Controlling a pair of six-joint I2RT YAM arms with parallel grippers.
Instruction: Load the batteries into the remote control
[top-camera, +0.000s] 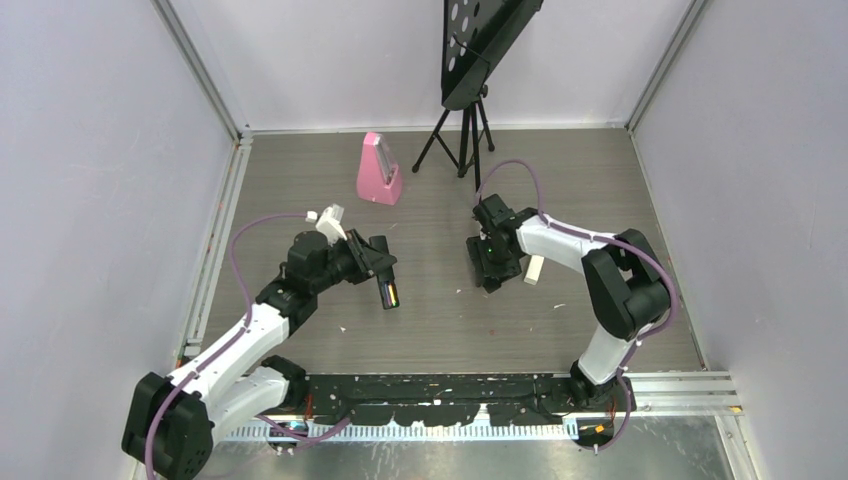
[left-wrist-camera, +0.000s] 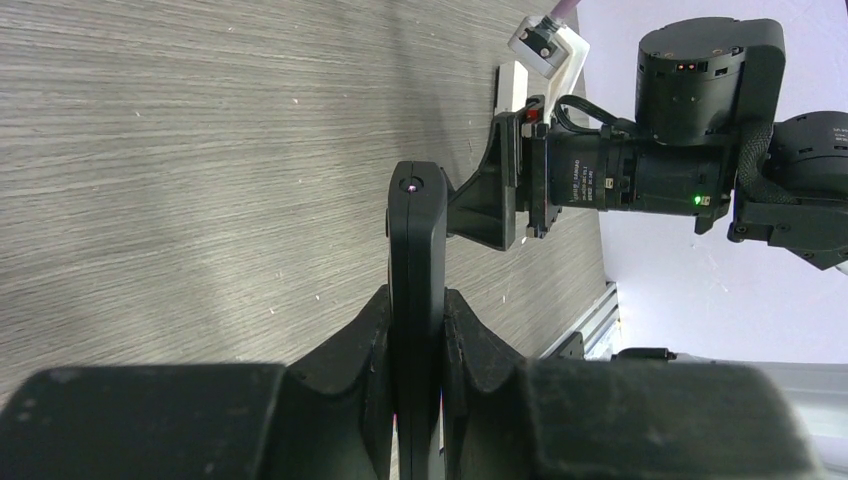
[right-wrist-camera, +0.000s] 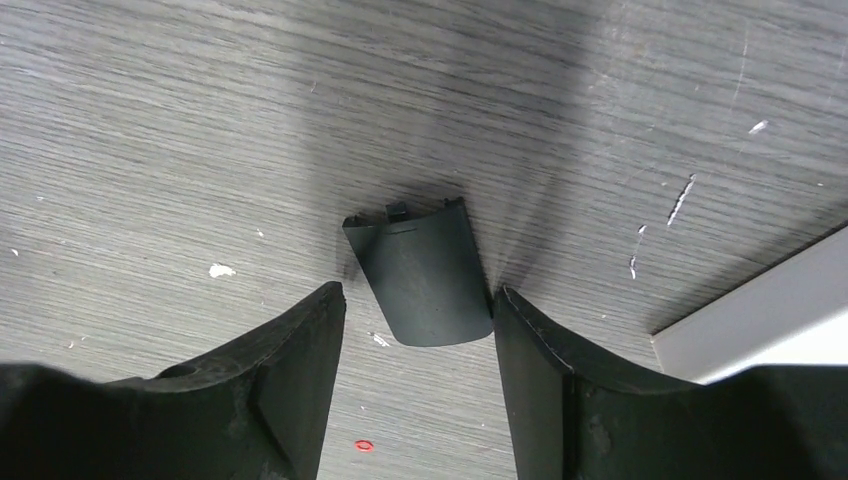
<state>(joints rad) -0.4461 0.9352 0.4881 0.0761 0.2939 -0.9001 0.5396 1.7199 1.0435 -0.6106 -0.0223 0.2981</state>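
Observation:
My left gripper (top-camera: 378, 268) is shut on the black remote control (top-camera: 386, 290) and holds it above the table. In the left wrist view the remote (left-wrist-camera: 415, 250) stands edge-on between the fingers of that gripper (left-wrist-camera: 417, 300). Small yellow and purple bits, the batteries (top-camera: 392, 297), show at the remote's lower end. The black back cover (right-wrist-camera: 420, 280) lies flat on the table. My right gripper (right-wrist-camera: 418, 292) is open, its fingertips either side of the cover's near end, the right one close against its edge. From above, the right gripper (top-camera: 490, 268) hides the cover.
A white bar-shaped block (top-camera: 534, 268) lies just right of the right gripper and shows in the right wrist view (right-wrist-camera: 760, 310). A pink metronome (top-camera: 379, 170) and a black music stand (top-camera: 465, 130) stand at the back. Walls enclose three sides.

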